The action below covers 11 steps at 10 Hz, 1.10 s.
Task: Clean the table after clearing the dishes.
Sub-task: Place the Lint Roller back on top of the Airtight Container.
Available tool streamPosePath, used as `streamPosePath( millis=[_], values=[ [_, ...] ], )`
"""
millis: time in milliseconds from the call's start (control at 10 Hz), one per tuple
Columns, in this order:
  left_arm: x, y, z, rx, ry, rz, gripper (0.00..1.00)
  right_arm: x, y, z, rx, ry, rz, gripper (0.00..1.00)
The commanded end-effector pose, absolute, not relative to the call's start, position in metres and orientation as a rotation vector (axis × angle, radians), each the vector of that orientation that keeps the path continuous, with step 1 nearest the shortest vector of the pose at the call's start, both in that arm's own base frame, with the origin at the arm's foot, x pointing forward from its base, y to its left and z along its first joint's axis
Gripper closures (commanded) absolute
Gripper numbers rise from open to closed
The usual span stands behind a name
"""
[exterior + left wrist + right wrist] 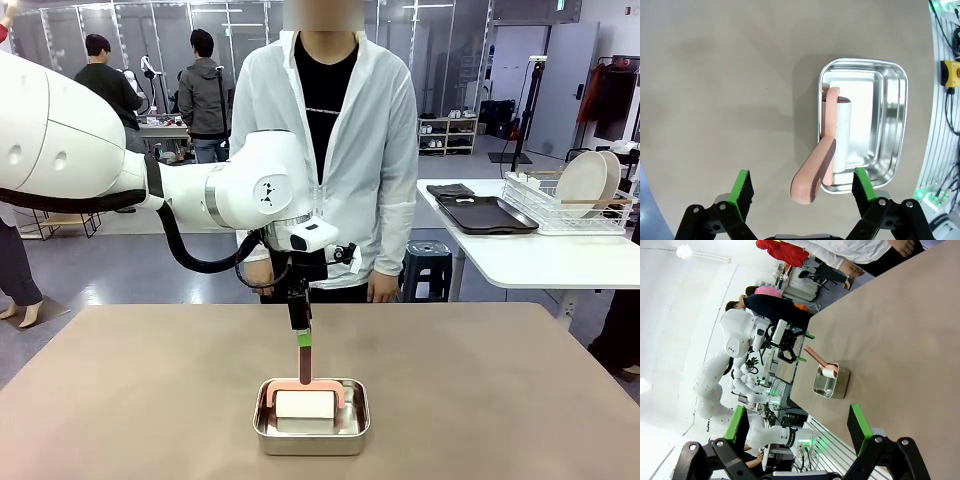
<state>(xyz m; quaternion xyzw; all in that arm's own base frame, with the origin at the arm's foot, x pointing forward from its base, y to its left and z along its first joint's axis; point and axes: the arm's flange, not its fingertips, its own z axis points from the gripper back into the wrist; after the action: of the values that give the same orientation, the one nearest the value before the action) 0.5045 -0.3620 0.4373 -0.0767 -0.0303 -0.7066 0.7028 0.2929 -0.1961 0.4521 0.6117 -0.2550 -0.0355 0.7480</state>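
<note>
Left gripper [801, 180] wide open, right above the steel pan [310, 446]. Green pads on each side of the pink handle's tip, not touching it as far as can be seen. Nothing held. Inside the pan: a lint roller [305, 403], white roll lying down, handle sticking up. Under the pan: the table [130, 400], plain brown. Behind the pan, across the table: a person [340, 150] in a white jacket. Far right of the pan, farther back: white plates [583, 182] standing in a wire rack [560, 212], dark trays [495, 215] beside it. Right gripper [797, 427] wide open too, holding nothing, well away from the pan.
</note>
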Motion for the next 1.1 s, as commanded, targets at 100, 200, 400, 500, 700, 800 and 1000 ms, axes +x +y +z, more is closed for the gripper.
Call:
streamPosePath(
  millis=[100, 200, 400, 500, 700, 800, 1000],
  values=[
    [0.505, -0.332, 0.478, -0.283, -0.152, -1.519, 0.00, 0.292, -0.194, 0.455, 1.339, -0.564, -0.068, 0.00],
    [0.499, -0.311, 0.494, -0.322, -0.193, -1.471, 0.00, 0.292, -0.194, 0.455, 1.339, -0.564, -0.068, 0.00],
    [0.485, -0.248, 0.532, -0.404, -0.286, -1.291, 0.00, 0.292, -0.194, 0.455, 1.339, -0.564, -0.068, 0.00],
    [0.474, -0.210, 0.547, -0.447, -0.306, -1.161, 0.00, 0.292, -0.194, 0.455, 1.339, -0.564, -0.068, 0.00],
    [0.446, -0.125, 0.568, -0.615, -0.400, -0.914, 0.00, 0.292, -0.194, 0.455, 1.339, -0.564, -0.068, 0.00],
    [0.427, -0.081, 0.572, -0.669, -0.472, -0.831, 0.00, 0.292, -0.194, 0.455, 1.339, -0.564, -0.068, 0.00],
    [0.388, 0.012, 0.561, -0.784, -0.625, -0.630, 0.00, 0.292, -0.194, 0.455, 1.339, -0.564, -0.068, 0.00]
  ],
)
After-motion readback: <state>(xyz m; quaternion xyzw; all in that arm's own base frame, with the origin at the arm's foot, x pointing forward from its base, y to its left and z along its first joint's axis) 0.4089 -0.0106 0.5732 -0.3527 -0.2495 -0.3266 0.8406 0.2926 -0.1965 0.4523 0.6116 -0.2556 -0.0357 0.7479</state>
